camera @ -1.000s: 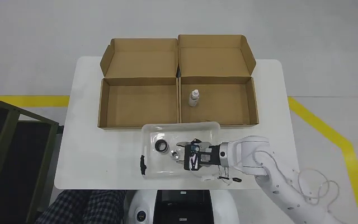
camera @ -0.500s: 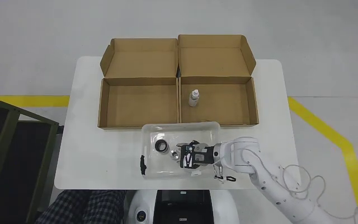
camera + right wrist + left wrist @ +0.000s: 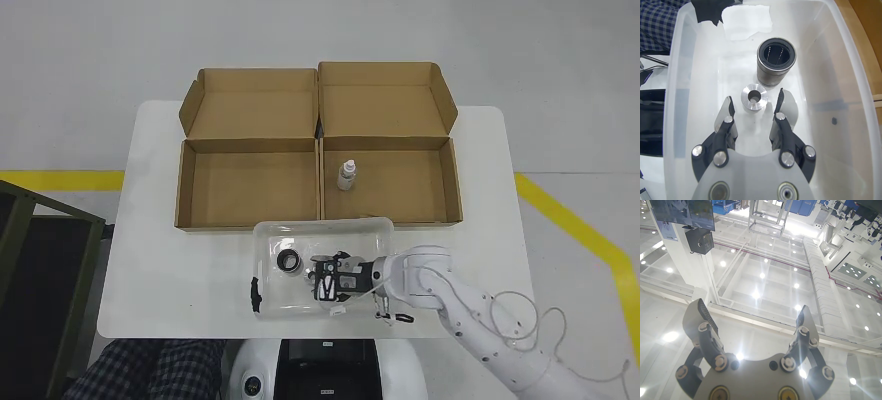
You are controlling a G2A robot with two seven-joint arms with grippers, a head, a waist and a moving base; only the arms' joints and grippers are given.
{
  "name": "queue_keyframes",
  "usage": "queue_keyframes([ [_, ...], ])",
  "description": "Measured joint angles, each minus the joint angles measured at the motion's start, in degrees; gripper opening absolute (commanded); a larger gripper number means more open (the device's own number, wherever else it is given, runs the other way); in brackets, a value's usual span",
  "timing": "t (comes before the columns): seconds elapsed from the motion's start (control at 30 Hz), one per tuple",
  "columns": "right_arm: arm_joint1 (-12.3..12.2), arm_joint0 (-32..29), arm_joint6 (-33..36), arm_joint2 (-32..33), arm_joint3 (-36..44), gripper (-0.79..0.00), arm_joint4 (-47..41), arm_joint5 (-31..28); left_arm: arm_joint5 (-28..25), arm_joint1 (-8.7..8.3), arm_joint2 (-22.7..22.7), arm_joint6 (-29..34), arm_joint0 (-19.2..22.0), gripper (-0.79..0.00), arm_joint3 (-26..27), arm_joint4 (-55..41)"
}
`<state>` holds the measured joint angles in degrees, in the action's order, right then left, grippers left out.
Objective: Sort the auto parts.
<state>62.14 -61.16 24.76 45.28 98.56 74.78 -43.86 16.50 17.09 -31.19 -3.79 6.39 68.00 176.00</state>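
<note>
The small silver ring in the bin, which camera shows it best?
Right wrist view: the silver ring stands unblocked between fingers of the open right gripper. In the top view the gripper mostly hides it; the left wrist view faces the ceiling.

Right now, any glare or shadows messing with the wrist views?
Left wrist view: ceiling lamps flare around the open left gripper. Right wrist view: even light, soft glare on the clear bin, silver bushing and dark bearing well lit.

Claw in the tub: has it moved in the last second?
Yes. The right claw has slid along the tub toward the dark bearing.
</note>
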Motion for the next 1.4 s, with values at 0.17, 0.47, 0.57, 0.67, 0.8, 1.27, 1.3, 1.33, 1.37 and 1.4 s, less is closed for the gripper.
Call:
queue_keyframes([
  [0.17,0.54,0.61,-0.18,-1.31,-1.45,-0.376,0.31,0.45,0.0,0.0,0.0,0.0,0.0,0.0,0.0,0.0],
  [0.47,1.14,1.4,-0.77,-2.02,-2.82,-0.409,0.33,1.02,0.0,0.0,0.0,0.0,0.0,0.0,0.0,0.0],
  [0.57,1.29,1.62,-0.98,-2.11,-2.99,-0.431,0.35,1.05,0.0,0.0,0.0,0.0,0.0,0.0,0.0,0.0],
  [0.67,1.44,1.78,-1.13,-2.24,-3.13,-0.505,0.46,1.1,0.0,0.0,0.0,0.0,0.0,0.0,0.0,0.0],
  [0.8,1.6,1.97,-1.38,-2.35,-3.34,-0.646,0.48,0.97,0.0,0.0,0.0,0.0,0.0,0.0,0.0,0.0],
  [1.27,0.91,1.21,-0.12,1.0,0.33,-0.785,-1.9,-1.9,0.0,0.0,0.0,0.0,0.0,0.0,0.0,0.0],
  [1.3,0.75,0.98,0.14,1.53,0.93,-0.785,-2.14,-2.19,0.0,0.0,0.0,0.0,0.0,0.0,0.0,0.0],
  [1.33,0.59,0.75,0.39,2.07,1.57,-0.785,-2.38,-2.46,0.0,0.0,0.0,0.0,0.0,0.0,0.0,0.0],
  [1.37,0.38,0.43,0.65,2.8,2.45,-0.785,-2.73,-2.78,0.0,0.0,0.0,0.0,0.0,0.0,0.0,0.0],
  [1.4,0.23,0.19,0.81,3.33,3.09,-0.785,-3.01,-3.0,0.0,0.0,0.0,0.0,0.0,0.0,0.0,0.0],
])
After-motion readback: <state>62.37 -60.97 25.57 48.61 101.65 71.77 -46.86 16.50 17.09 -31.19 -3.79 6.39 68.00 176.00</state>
